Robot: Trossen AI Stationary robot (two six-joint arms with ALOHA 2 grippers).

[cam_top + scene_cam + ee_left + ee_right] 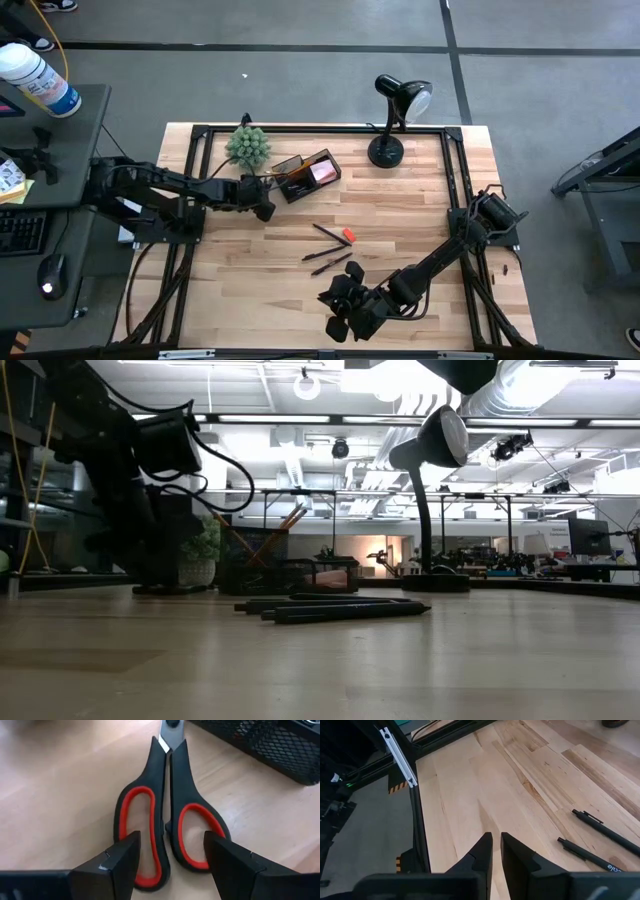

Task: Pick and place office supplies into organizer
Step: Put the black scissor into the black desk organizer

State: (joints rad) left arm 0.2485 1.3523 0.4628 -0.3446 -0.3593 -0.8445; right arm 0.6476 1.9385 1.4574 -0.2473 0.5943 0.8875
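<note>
Red-and-black-handled scissors (167,815) lie flat on the wood, blades pointing toward the black mesh organizer (270,742). My left gripper (170,865) is open, its fingers standing on either side of the two handle loops just above them. In the high view it sits (264,205) beside the organizer (308,176), which holds a pink pad (322,170) and orange pencils (286,165). Black pens (328,248) and a red eraser (348,236) lie mid-table. My right gripper (496,847) is shut and hovers over bare wood near the table's near edge (340,312).
A black desk lamp (395,120) stands at the far edge, right of the organizer, and a small green plant (248,147) stands left of it. The black frame rail (400,757) runs along the table edge near my right gripper. Two pens (600,827) lie ahead of it.
</note>
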